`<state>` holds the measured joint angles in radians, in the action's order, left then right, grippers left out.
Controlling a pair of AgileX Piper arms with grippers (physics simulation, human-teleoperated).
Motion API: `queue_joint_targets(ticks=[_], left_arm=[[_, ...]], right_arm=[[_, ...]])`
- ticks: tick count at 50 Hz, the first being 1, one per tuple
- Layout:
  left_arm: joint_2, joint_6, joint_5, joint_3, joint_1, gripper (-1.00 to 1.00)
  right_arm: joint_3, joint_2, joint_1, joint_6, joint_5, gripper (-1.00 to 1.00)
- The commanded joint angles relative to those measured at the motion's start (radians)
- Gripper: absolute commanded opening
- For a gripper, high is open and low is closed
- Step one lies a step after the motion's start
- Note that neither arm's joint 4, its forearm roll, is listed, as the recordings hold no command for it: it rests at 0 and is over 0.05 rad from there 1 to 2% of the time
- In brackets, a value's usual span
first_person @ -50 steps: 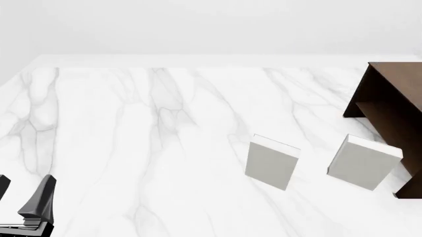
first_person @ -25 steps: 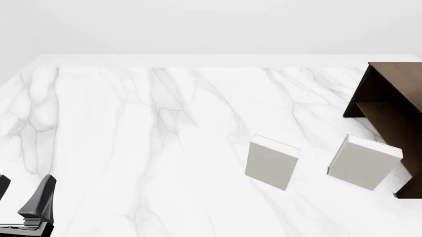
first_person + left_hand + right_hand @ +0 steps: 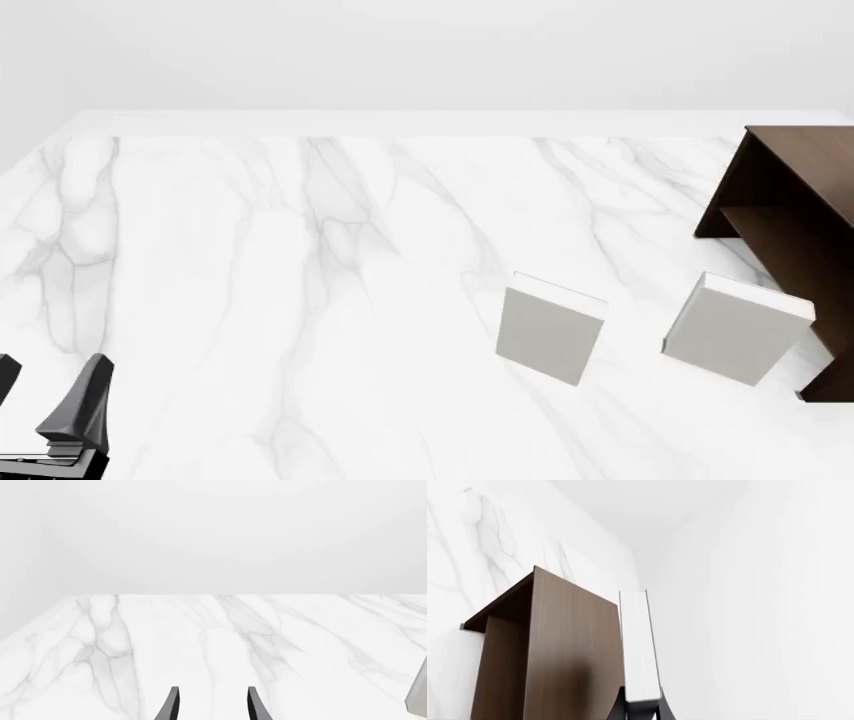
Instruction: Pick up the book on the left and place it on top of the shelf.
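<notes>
Dark brown shelf; white grey-veined marble table; light grey books.

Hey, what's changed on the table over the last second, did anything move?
Nothing visibly changed. In the front view the two grey books stand where they were, the shelf has not shifted, and the left gripper sits open at the same near corner. The right gripper is out of that view; its wrist camera shows it shut on a book by the shelf top.
</notes>
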<state>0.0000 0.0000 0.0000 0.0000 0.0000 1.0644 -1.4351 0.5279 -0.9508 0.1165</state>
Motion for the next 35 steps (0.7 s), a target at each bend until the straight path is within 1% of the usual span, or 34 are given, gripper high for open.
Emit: queue_joint_targets(ticks=[1, 18, 32, 35], left_arm=[[0.000, 0.000, 0.000, 0.000, 0.000, 1.00], [0.000, 0.000, 0.000, 0.000, 0.000, 1.00], [0.000, 0.000, 0.000, 0.000, 0.000, 1.00], [0.000, 0.000, 0.000, 0.000, 0.000, 1.00]], right_arm=[[0.005, -0.022, 0.015, 0.010, 0.030, -1.00], [-0.004, -0.062, 0.024, 0.005, 0.050, -1.00], [-0.022, -0.075, 0.029, 0.016, 0.056, -1.00], [-0.016, -0.079, 0.023, 0.027, 0.044, -1.00]])
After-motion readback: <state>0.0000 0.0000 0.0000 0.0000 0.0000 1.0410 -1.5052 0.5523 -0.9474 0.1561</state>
